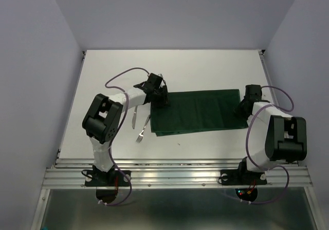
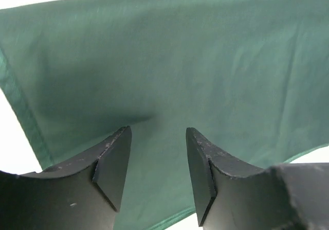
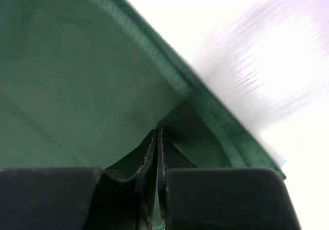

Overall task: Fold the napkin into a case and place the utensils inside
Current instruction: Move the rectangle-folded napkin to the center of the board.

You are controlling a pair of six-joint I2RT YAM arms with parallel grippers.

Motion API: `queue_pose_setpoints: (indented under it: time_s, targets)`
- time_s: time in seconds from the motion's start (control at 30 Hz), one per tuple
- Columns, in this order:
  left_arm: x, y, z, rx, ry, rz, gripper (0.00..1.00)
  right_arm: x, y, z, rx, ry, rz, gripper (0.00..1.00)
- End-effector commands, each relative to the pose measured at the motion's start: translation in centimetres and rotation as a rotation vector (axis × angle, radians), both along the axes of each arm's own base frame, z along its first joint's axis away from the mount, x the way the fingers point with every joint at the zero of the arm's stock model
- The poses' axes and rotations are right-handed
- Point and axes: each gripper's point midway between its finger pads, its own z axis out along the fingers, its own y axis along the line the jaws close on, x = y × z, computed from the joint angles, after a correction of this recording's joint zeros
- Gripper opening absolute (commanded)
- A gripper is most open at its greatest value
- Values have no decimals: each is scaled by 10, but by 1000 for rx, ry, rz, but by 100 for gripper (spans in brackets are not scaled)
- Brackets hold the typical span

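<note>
Broadly, the flat white table [image 1: 205, 70] carries everything. Across its middle lies the dark green soft cloth napkin [image 1: 200, 111], already doubled into a wide rectangle with stacked edges showing at its near left corner, though it is not yet the narrow case the task wants. The left end effector [image 2: 158, 137] hovers over the cloth's left short edge, jaws moderately wide and gripping nothing. The right end effector [image 3: 158, 137] is at the opposite short edge, fingers pressed together, and the hemmed cloth tents up to their tips, so it appears to pinch the napkin there. Just left of the cloth, apart from it, lie the slim silver metal knife [image 1: 133, 118] and the slim silver metal fork [image 1: 142, 128]. The step in hand looks like another lengthwise fold. To do it well, the left end effector should settle and close on every layer at its edge, matching the right one's hold. Both should then lift low and carry across together, keeping the cloth taut for a straight crease and clear of the cutlery.
</note>
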Motion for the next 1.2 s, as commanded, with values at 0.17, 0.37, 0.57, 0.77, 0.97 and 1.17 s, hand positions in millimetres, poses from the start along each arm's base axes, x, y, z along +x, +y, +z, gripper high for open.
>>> queue_pose_setpoints:
  time_s: [0.17,0.37,0.57,0.77,0.97,1.17]
  targets:
    - [37,-18,-7,59,-14,-72,59,-4,-15,-9,-51,37,-68,8]
    - [82,-24,-18,126,-35,-91,60,-22,0,-14,21,37,-67,9]
    - [132,-33,-19,98,-75,-85,61,-25,9,-10,69,6,-67,18]
    - [170,-38,9,83,-158,-86,63,-14,-5,10,0,-23,-83,29]
    - [167,2,89,157,-310,-20,68,-27,-21,45,-110,-33,-65,37]
    - [133,39,76,164,-228,61,68,-49,-15,36,-84,-1,-73,38]
